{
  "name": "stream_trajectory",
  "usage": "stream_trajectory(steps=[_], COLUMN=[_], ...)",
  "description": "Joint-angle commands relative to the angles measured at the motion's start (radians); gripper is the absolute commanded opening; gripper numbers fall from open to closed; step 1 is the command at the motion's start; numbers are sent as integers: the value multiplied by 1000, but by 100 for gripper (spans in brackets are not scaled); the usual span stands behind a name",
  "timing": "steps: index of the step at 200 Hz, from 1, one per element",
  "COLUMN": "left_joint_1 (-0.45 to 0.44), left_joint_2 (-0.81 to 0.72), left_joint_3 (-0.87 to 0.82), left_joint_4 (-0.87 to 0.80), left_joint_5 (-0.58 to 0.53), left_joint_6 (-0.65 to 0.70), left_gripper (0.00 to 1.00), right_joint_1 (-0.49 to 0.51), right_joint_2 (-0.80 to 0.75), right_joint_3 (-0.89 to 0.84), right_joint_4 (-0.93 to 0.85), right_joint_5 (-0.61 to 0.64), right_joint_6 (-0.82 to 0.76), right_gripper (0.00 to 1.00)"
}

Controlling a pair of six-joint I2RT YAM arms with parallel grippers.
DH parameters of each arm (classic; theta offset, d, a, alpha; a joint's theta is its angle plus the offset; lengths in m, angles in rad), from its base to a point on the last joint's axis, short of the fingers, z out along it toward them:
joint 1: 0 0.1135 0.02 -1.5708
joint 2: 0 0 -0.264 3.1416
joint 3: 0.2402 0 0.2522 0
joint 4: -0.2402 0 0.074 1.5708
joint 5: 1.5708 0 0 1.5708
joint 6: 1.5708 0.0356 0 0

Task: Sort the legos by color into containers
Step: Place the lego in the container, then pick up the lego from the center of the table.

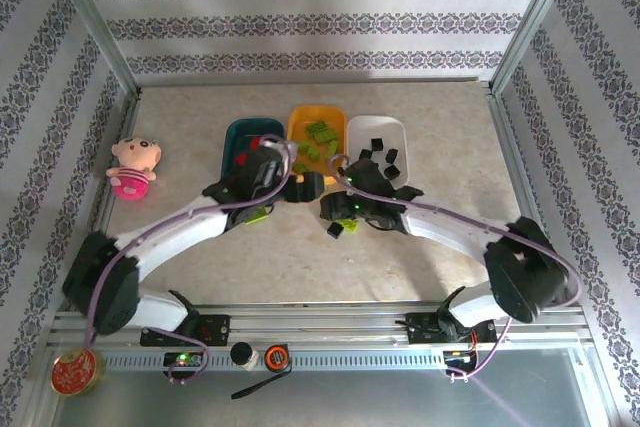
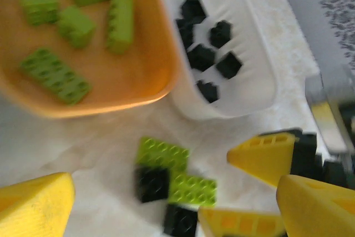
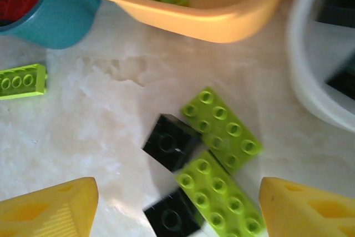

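- right wrist view: right jaws released, spread wide above a loose cluster on the bench — two lime-green legos (image 3: 222, 129) and two black legos (image 3: 171, 141), touching.
- left jaws released, holding nothing.
- green bricks lie in the orange-yellow tray (image 2: 166, 76), black ones in the white tray (image 2: 252, 98), red ones in the teal tray (image 3: 61, 20).

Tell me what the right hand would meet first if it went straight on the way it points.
Probably the right hand, open, would meet the lime-green brick and the black brick beside it, lying on the table. Which comes first is unclear, as depth is hard to judge.
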Motion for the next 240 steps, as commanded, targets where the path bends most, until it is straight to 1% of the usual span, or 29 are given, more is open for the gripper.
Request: stream_trajectory(steps=[1, 10, 37, 69, 141, 163, 185, 207, 240], left_joint_1=[16, 18, 19, 20, 19, 20, 20, 20, 18], left_joint_2=[-162, -219, -361, -447, -420, -415, -415, -408, -402], left_joint_3=[-97, -140, -244, -310, -338, -337, -333, -327, -318], left_joint_4=[-58, -85, -145, -161, -130, -124, -126, -130, -130], left_joint_5=[-146, -179, -263, -289, -268, -266, -267, -267, -261], left_joint_6=[-14, -21, -37, -48, -68, -68, -65, -62, -58], left_gripper=[97, 100, 100, 100, 100, 100, 100, 100, 100], right_joint_1=[23, 32, 59, 79, 127, 140, 149, 151, 151], right_joint_2=[96, 130, 215, 271, 357, 382, 393, 376, 274], right_joint_3=[80, 106, 163, 197, 250, 268, 277, 274, 226], right_joint_4=[-15, -27, -76, -102, -172, -197, -205, -190, -105], right_joint_5=[46, 68, 151, 206, 252, 270, 279, 277, 240], right_joint_6=[-3, 8, 43, 69, 106, 107, 100, 91, 51], right_gripper=[74, 73, 70, 66, 56, 51, 44, 37, 33])
